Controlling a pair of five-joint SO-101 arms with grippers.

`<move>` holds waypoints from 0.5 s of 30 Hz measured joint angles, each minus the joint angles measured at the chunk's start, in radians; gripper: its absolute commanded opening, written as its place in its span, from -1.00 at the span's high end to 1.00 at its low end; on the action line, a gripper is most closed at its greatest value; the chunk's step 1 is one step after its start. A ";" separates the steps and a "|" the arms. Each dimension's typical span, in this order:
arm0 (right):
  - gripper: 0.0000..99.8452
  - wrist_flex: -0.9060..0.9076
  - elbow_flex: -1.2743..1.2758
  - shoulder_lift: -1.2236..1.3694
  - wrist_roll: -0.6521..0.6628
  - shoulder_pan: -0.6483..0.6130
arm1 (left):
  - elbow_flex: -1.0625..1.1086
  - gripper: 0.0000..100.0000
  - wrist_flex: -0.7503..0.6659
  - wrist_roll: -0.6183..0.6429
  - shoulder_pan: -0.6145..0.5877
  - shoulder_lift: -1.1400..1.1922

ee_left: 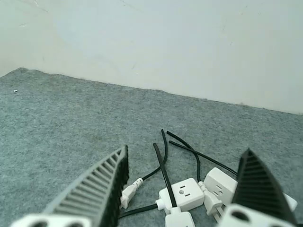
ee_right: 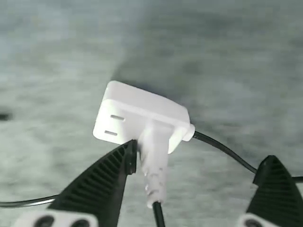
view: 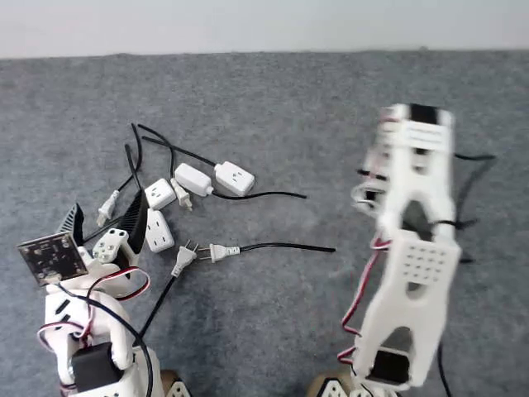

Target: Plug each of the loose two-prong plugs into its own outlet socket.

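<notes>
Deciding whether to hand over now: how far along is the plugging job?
Done: one plug looks seated in a white socket under the right gripper. In hand: nothing; both grippers have open, empty jaws, the left gripper by the socket cluster. Remaining: at least two plugs lying tip to tip on the carpet, and another loose plug.
</notes>
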 measured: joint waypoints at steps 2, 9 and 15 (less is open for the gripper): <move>0.25 0.000 0.000 0.000 0.049 0.081 | 0.000 0.28 0.000 0.000 0.000 0.000; 0.25 0.000 0.000 0.000 0.195 0.396 | 0.000 0.28 0.000 0.000 0.000 0.000; 0.25 -0.018 0.000 0.000 0.315 0.681 | 0.000 0.28 0.000 0.000 0.000 0.000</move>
